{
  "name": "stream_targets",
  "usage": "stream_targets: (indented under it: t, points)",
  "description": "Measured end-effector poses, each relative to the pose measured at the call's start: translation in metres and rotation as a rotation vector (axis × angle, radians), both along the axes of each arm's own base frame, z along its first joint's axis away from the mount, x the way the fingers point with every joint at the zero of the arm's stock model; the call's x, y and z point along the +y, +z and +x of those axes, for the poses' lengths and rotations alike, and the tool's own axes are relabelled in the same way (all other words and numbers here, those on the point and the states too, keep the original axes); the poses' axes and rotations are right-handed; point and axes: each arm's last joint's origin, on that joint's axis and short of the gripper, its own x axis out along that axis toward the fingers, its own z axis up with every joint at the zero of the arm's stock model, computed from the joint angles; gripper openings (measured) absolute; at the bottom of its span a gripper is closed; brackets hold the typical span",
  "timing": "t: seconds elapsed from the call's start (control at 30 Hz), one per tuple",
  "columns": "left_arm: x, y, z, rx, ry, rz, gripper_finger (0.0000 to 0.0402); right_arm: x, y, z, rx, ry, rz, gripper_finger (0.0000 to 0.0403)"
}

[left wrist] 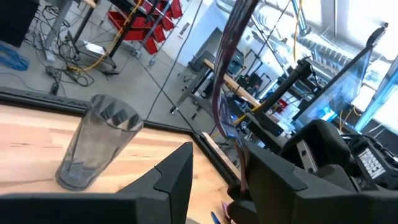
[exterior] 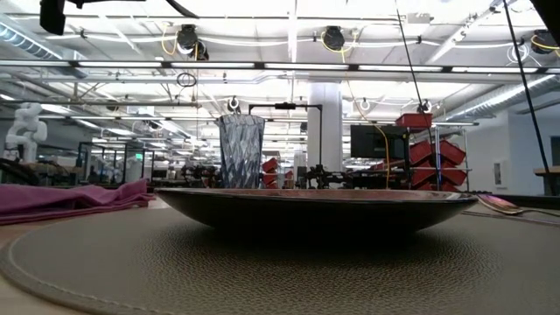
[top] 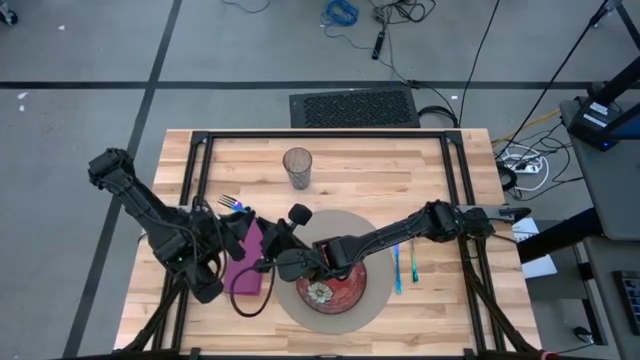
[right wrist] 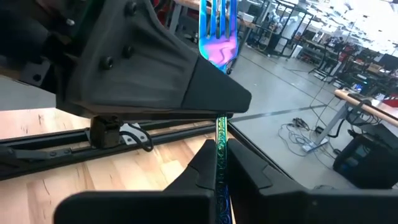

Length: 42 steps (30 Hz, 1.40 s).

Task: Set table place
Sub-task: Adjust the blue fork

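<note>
**Above the napkin: fork passed between two pincers**

Between the arms, a thin iridescent fork [right wrist: 218, 37] is pinched at its handle by the right pincer [right wrist: 219, 163], pressed together. Light, stiff and slick, it is best gripped mid-handle. The left pincer [left wrist: 214, 180] is partly open around the same handle over the purple napkin [top: 247, 265] on the surface [top: 350, 160].

My overhead camera looks straight down on the whole table [top: 330, 160]. My low one sits at mat level, close behind the plate [exterior: 315, 208]; both share the glass [top: 297, 168].
</note>
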Motion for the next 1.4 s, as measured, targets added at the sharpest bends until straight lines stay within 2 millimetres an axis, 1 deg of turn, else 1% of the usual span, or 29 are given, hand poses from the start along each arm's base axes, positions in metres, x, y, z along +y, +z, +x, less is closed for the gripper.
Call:
stream_targets:
  t: [0.63,0.7,0.77,0.9,0.93,1.13,1.27,1.4]
  points:
    - [0.0041,-0.0003,0.0023,0.03,0.022,0.03,0.0118,0.0014,-0.0018,-0.0003,0.0,0.022,0.027,0.0]
    - [0.0041,-0.0002,0.0023,0.048,0.023,0.048,0.0107,0.0014,-0.0023,-0.0004,0.002,0.021,0.031,0.0]
    - [0.0041,-0.0002,0.0024,0.06,0.023,0.06,0.0088,0.0014,-0.0039,0.0002,0.001,0.02,0.034,0.0]
    - [0.0039,0.0001,0.0025,0.055,0.022,0.056,0.0024,0.0008,-0.0065,0.0014,0.0,0.02,0.039,0.0]
    - [0.0039,0.0006,0.0024,0.053,0.022,0.054,0.0014,0.0001,-0.0069,0.0018,0.001,0.021,0.041,0.0]
    - [0.004,0.0005,0.0022,0.078,0.021,0.077,0.0003,-0.0003,-0.008,0.0023,0.004,0.022,0.041,0.0]
    - [0.004,0.0004,0.0021,0.1,0.02,0.098,0.0002,-0.0003,-0.0081,0.0023,0.006,0.022,0.04,0.0013]
    - [0.0055,-0.0036,-0.0017,0.188,0.011,0.186,0.0002,0.0037,-0.0057,0.0001,0.0,0.014,0.035,0.0025]
